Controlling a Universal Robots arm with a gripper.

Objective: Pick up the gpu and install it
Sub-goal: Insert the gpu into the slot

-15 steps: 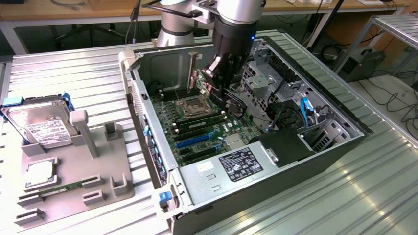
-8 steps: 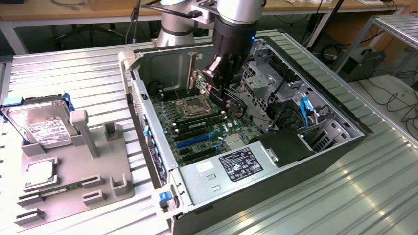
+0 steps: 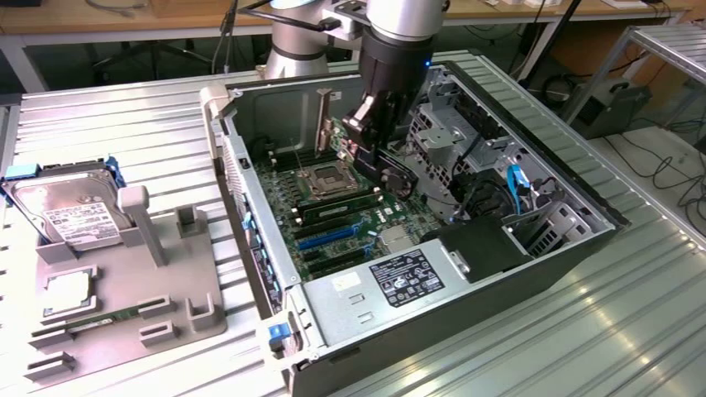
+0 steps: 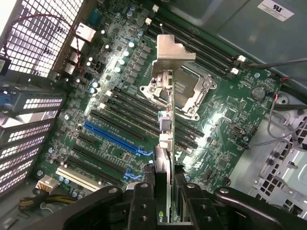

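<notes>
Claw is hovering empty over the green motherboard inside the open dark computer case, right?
Not empty. The wrist view shows the claw shut on the thin dark graphics card with the silver metal end bracket, held edge-on. The rest stands: it hovers over the green motherboard inside the open dark computer case.

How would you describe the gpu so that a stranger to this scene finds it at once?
Find the open computer case; the gripper hangs over its green motherboard. The gpu is the thin card it clamps, seen edge-on in the wrist view; its bent silver bracket sets it apart from the slots below.
</notes>
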